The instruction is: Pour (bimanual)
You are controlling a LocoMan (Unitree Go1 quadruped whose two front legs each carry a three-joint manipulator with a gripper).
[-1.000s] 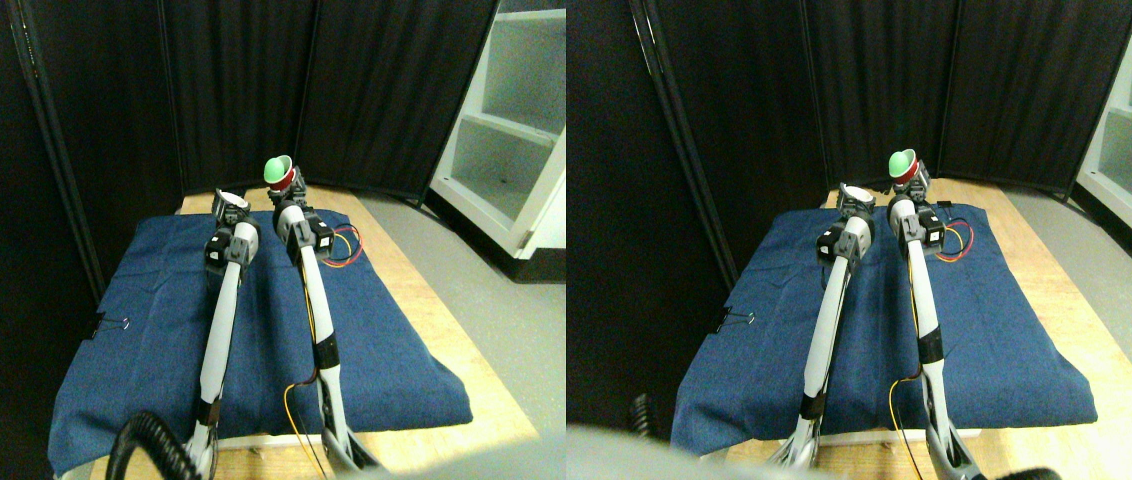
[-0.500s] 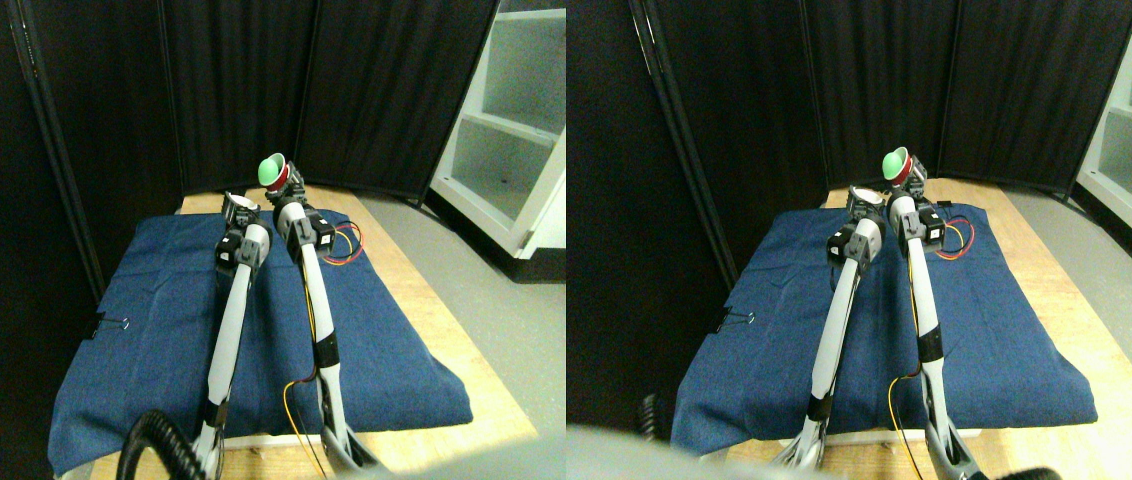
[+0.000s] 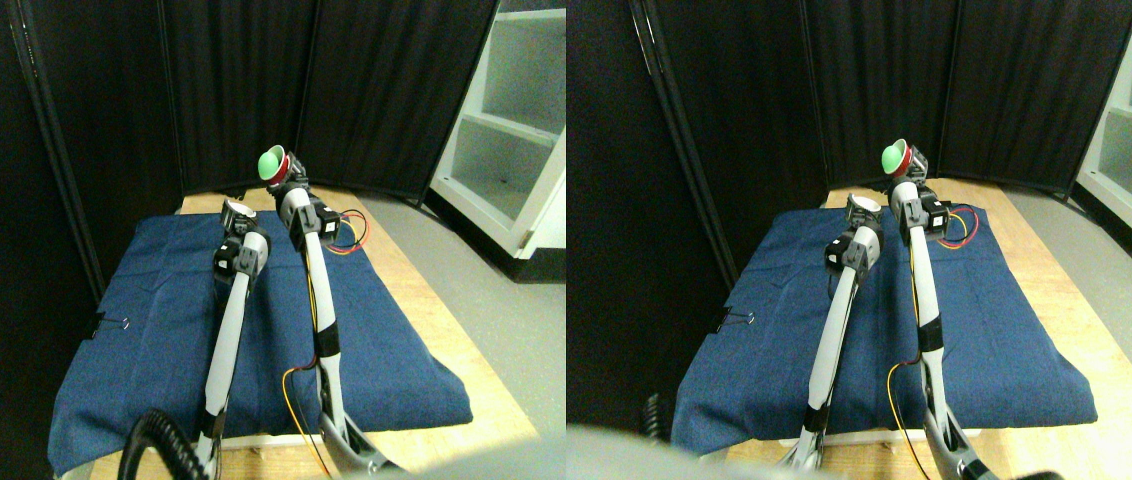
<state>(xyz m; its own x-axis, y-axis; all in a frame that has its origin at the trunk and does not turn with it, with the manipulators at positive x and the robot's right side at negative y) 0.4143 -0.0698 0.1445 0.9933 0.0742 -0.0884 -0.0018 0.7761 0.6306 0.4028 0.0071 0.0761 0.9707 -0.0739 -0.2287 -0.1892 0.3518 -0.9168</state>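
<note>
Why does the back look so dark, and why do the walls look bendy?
In the stereo pair view the black curtains soak up the light, so the back stays dark, while the white shelf and the blue cloth are well lit. The wide-angle lens bends straight edges near the sides. The green cup is small and slightly soft.

Matt blue cloth (image 3: 166, 320); bare wood table (image 3: 446, 330); glossy green cup (image 3: 272, 162).
</note>
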